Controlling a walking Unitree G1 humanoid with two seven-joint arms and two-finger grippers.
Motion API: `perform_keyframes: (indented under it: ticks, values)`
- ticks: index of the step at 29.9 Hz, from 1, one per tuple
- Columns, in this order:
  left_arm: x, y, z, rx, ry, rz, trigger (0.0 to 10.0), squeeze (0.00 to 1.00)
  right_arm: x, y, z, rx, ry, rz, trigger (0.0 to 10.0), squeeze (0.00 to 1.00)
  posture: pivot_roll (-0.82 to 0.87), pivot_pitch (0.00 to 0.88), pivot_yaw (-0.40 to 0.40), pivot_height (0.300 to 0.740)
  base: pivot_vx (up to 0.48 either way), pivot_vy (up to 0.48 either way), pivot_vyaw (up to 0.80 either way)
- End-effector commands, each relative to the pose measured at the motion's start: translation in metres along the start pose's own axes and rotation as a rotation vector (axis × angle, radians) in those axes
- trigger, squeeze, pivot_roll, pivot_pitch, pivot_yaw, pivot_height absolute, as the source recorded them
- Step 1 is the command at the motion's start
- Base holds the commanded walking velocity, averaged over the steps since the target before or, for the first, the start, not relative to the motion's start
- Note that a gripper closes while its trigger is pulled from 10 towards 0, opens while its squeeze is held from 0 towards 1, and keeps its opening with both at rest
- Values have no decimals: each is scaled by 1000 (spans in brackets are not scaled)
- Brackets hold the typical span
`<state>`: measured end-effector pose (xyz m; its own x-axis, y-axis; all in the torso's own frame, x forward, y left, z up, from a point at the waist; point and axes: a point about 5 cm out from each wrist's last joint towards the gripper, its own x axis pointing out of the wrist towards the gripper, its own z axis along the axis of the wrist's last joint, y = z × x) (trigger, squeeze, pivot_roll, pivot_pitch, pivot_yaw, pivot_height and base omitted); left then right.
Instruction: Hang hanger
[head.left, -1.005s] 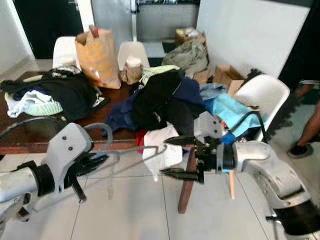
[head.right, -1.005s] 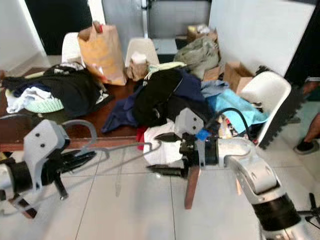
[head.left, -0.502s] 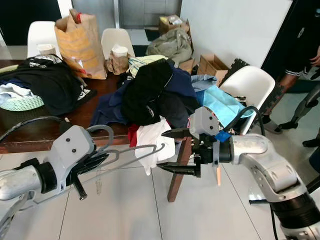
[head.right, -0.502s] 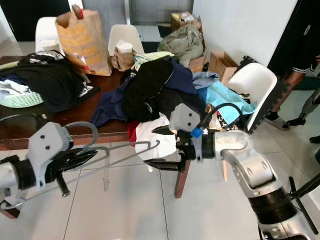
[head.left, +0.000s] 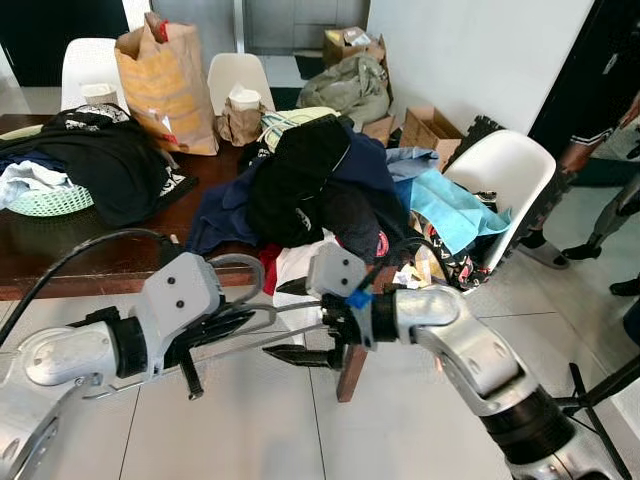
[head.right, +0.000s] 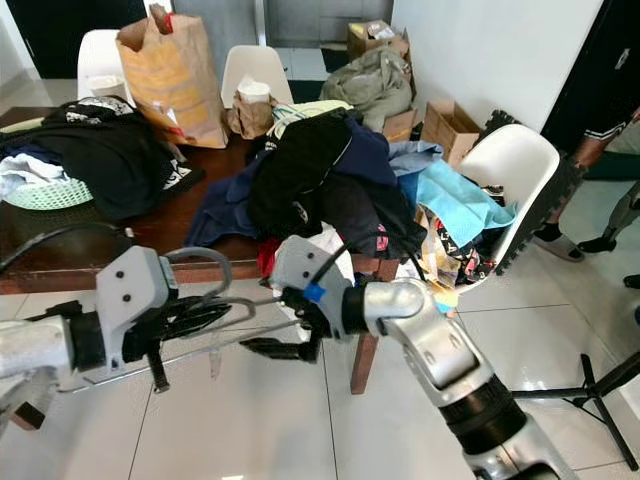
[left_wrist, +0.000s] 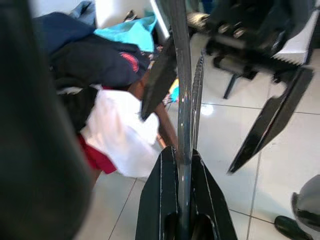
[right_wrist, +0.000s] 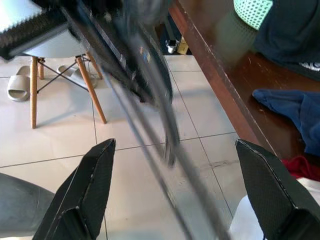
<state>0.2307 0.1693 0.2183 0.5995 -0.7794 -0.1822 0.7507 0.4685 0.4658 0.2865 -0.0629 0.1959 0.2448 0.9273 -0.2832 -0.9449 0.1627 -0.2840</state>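
left claw (head.right: 205, 317) clamped on grey hanger (head.right: 215, 335) — right claw (head.right: 272, 320) agape beside it

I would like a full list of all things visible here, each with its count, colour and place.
hanger: one, grey metal, held over the floor in front of the table
table: one, dark brown wood, ahead of the robot
clothes pile: one, black, navy, teal and white, at the table's right end
dark clothes: one heap, black, at the table's left end
basket: one, pale green, under the dark clothes
paper bag: one, brown, at the back of the table
chairs: three, white, around the table
boxes: cardboard, brown, by the wall
left gripper: shut on the hanger
right gripper: open, its fingers either side of the hanger
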Motion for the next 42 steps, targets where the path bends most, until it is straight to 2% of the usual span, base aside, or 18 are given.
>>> perform_keyframes:
  ticks: [1, 4, 5, 6, 7, 14, 25, 28, 29, 30, 31, 32, 33, 37, 41, 42]
  values:
    - [3, -4, 1, 3, -15, -28, 10000, 0, 2, 2, 1, -5, 3, 17, 10000, 0, 49, 0, -47, 740, 0, 0, 0]
    - [4, -5, 1, 5, -16, -32, 10000, 0, 3, 6, 2, 9, -2, 50, 10000, 0, 48, 0, -47, 740, 0, 0, 0]
    - [5, -5, 1, 6, -18, -36, 10000, 0, 3, 8, 2, 16, -10, 77, 3176, 0, 47, 0, -48, 740, 0, 0, 0]
    - [5, -5, 1, 6, -18, -36, 10000, 0, 3, 8, 2, 16, -10, 77, 3176, 0, 47, 0, -48, 740, 0, 0, 0]
    - [5, -6, 1, 6, -20, -40, 10000, 0, 2, 11, 2, 21, -17, 105, 0, 0, 47, 0, -49, 740, 0, 0, 0]
    - [7, -7, 1, 11, -19, -56, 10000, 0, -1, 21, 5, 31, -70, 199, 0, 0, 48, 0, -49, 740, 0, 0, 0]
    - [4, -6, 0, 10, -14, -55, 10000, 0, -3, 21, 9, 61, -121, 216, 0, 0, 51, 0, -49, 740, 0, 0, 0]
    - [3, -5, 1, -7, -30, -53, 10000, 0, -3, 21, 10, 65, -131, 217, 0, 0, 51, 0, -48, 740, 0, 0, 0]
    - [2, -6, 2, -49, -48, -71, 10000, 0, -3, 21, 10, 66, -135, 217, 0, 0, 50, 0, -48, 740, 0, 0, 0]
    - [1, -6, 3, -80, -60, -86, 10000, 847, -3, 21, 10, 66, -137, 217, 0, 0, 50, 0, -48, 740, 0, 0, 0]
    - [1, -6, 3, -80, -60, -86, 10000, 847, -3, 21, 10, 66, -137, 217, 0, 0, 50, 0, -48, 740, 0, 0, 0]
    - [-1, -7, 5, -127, -87, -101, 10000, 847, -3, 21, 10, 67, -138, 217, 0, 0, 50, 0, -46, 740, 0, 0, 0]
    - [-4, -7, 7, -172, -118, -115, 10000, 1000, -3, 21, 10, 67, -139, 217, 0, 0, 49, 0, -45, 740, 0, 0, 0]
    - [-13, 0, 15, -238, -210, -101, 10000, 1000, -4, 22, 10, 69, -143, 217, 0, 0, 49, 0, -45, 740, 0, 0, 0]
    - [-16, 3, 17, -247, -231, -87, 10000, 1000, -4, 22, 10, 70, -143, 217, 0, 0, 49, 0, -45, 740, 0, 0, 0]
    - [-21, 7, 18, -254, -249, -68, 10000, 1000, -4, 21, 10, 70, -142, 216, 0, 0, 48, 0, -46, 740, 0, 0, 0]
